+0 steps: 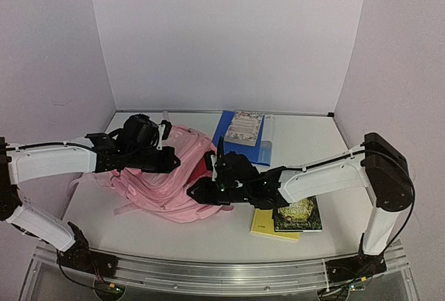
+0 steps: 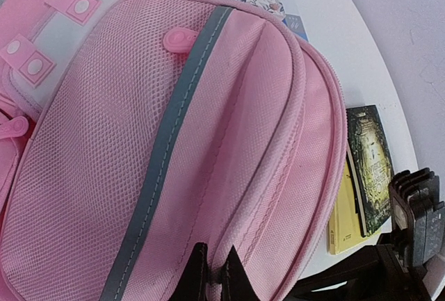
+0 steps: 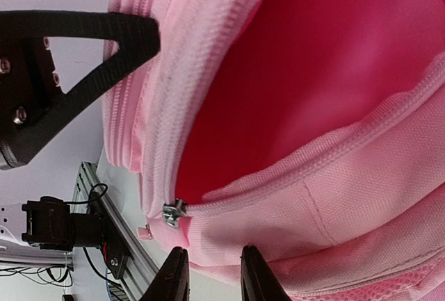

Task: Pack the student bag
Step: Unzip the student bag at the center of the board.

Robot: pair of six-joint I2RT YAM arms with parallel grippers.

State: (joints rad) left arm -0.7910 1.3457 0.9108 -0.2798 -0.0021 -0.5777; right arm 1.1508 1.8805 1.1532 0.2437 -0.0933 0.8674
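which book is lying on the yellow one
The dark green book covers the yellow book; the floral book lies on the blue book instead, farther back.

My fixed camera looks down from high behind the left claw (image 2: 213, 277) and right claw (image 3: 212, 273). Each wrist camera looks forward past its own tips, close against the pink backpack (image 1: 156, 179) just ahead, shared by all views.

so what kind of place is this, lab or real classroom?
Most likely a lab recording booth, not a classroom: plain lilac walls close in a white table, two arms sit on a metal rail at its near edge, with a bag and books laid out.
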